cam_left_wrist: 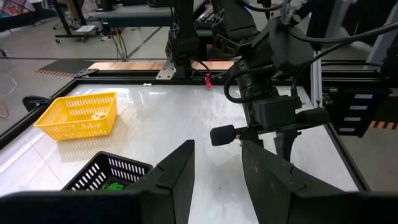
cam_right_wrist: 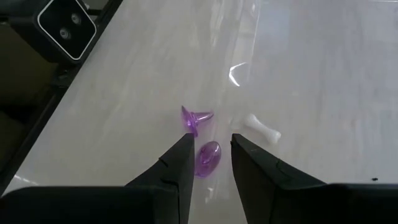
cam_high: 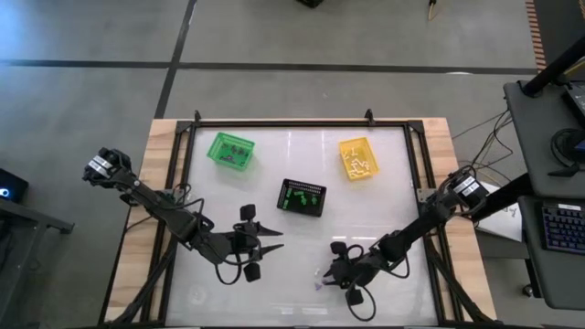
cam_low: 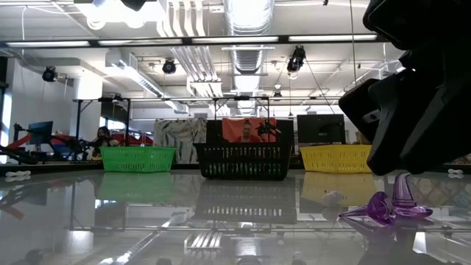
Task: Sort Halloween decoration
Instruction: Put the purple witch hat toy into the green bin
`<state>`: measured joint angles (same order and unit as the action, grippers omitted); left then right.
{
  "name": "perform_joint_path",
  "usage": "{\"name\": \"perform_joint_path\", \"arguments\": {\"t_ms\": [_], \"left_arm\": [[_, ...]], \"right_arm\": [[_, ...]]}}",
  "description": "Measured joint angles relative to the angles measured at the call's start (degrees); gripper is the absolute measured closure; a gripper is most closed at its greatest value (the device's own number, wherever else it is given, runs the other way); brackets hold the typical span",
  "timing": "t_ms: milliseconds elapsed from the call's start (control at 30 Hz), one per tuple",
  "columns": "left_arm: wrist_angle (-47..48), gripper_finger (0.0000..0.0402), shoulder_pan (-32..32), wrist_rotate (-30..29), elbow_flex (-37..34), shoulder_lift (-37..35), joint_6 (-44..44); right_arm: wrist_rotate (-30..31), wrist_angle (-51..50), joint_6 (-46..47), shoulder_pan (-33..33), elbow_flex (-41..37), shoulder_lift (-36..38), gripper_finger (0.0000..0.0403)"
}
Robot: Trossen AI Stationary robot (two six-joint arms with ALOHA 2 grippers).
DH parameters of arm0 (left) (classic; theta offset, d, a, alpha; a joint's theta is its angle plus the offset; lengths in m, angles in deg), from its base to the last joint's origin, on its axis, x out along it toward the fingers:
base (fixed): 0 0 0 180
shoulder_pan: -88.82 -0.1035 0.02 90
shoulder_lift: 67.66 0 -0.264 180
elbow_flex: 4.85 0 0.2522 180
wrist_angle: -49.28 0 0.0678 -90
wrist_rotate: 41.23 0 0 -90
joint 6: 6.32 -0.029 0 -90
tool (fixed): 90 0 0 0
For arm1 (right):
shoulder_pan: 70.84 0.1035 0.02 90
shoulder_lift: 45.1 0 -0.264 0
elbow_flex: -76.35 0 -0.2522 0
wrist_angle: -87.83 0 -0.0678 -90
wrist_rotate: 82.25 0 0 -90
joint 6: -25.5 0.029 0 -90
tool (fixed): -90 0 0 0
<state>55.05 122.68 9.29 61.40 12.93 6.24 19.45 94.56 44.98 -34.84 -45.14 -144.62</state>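
Low in the frame of the high view, right of centre, the right gripper (cam_high: 322,279) hangs over the white table (cam_high: 384,210), tips pointed at a small cluster of trinkets (cam_high: 319,285). Its wrist view shows the two dark fingers (cam_right_wrist: 177,163) parted with a narrow gap, and a purple oval trinket (cam_right_wrist: 208,157) lying on the table in that gap; whether the pads touch it cannot be told. Just beyond the finger tips lies a purple cone-shaped trinket (cam_right_wrist: 194,118) tipped on its side, and beside it a white bone-shaped trinket (cam_right_wrist: 261,128). In the low view the purple pieces (cam_low: 386,207) sit at lower right under the dark gripper body.

Left of centre in the lower half of the high view, the left gripper (cam_high: 274,238) hovers above the table with its fingers (cam_left_wrist: 174,171) spread and nothing between them.

Across the upper half of the table stand three baskets: a green basket (cam_high: 229,150) at upper left, a yellow basket (cam_high: 357,158) at upper right, and a black basket (cam_high: 302,196) between them, slightly lower. Green pieces show inside the black basket and pale ones in the yellow basket.
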Motion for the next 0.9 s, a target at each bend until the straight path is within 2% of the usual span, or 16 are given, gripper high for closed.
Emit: {"name": "perform_joint_path", "arguments": {"t_ms": [433,733,900], "left_arm": [[0.0,0.0286,0.0,-0.1,0.0,0.0,0.0],[0.0,0.0286,0.0,-0.1,0.0,0.0,0.0],[0.1,0.0286,0.0,-0.1,0.0,0.0,0.2]], "right_arm": [[0.0,0.8,0.0,0.0,0.0,-0.3,0.0307],[-1.1,10.7,0.0,0.1,0.0,-6.8,0.0307],[-1.1,10.7,0.0,0.1,0.0,-6.9,0.0316]]}}
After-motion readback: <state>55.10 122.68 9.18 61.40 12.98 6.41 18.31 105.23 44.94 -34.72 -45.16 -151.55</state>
